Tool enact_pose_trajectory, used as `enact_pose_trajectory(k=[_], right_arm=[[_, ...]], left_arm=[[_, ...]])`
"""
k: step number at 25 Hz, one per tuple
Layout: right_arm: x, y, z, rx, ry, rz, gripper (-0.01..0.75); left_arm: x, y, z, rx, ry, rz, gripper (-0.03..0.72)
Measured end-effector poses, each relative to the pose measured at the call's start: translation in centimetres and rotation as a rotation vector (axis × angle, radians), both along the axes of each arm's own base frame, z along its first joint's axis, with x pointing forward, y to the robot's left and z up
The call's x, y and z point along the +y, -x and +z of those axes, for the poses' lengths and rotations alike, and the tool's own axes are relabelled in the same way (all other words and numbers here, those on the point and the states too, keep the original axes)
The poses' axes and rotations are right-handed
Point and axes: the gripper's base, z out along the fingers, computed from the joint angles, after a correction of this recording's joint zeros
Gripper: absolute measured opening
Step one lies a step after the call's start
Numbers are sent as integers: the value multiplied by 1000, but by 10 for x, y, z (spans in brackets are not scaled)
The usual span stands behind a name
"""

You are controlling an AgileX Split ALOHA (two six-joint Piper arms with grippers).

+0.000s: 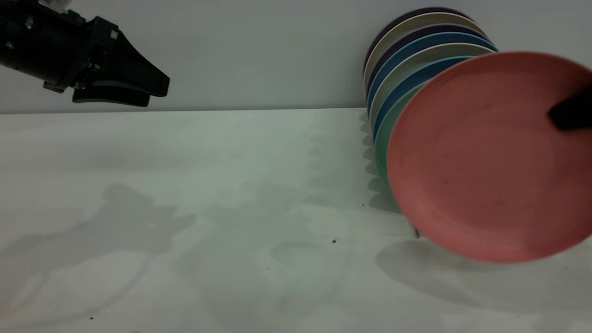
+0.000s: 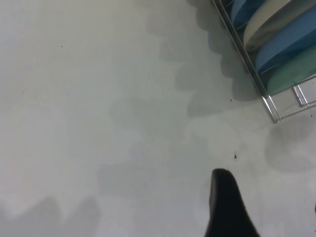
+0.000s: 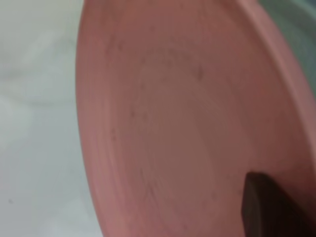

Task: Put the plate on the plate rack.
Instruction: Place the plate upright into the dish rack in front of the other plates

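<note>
The salmon-pink plate (image 1: 481,157) is held nearly upright at the right, just in front of the teal-green plate (image 1: 384,138), at the near end of the row. It fills the right wrist view (image 3: 173,123). My right gripper (image 1: 570,114) is shut on the plate's right rim; one black finger (image 3: 264,210) lies across its face and the other is hidden behind it. The silver wire plate rack (image 2: 269,101) shows only a bit of its near end (image 1: 416,231) under the pink plate. My left gripper (image 1: 157,92) hangs open and empty at the upper left, high above the table.
Several blue, cream and dark plates (image 1: 416,51) stand in the rack against the back wall, and their lower edges show in the left wrist view (image 2: 281,39). The white table (image 1: 231,208) stretches left of the rack. The pink plate casts a shadow (image 1: 416,268) on it.
</note>
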Motion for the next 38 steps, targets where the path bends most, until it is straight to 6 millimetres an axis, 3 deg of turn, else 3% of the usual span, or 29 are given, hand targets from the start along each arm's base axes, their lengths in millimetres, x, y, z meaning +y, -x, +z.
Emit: enact_pose_trajectory(k=[6,16,26,30,38], right_arm=[[-1,-14,22,-75,61,92,73],[-10,-44,59,-219,145,80,73],[-2,-63,45,-214,182,58,73],[9,-67,38,-206,193,75,73],[10,-71,23,-165,190,81,73]], left_arm=[[1,-1,0,-3,-8,8,460],[2,-2,-1,-9,-23,23,460],[2,-2,-1,-11,-25,26,460],[3,-2,-1,-10,-27,28,460],[3,-2,-1,-8,-27,29,460]])
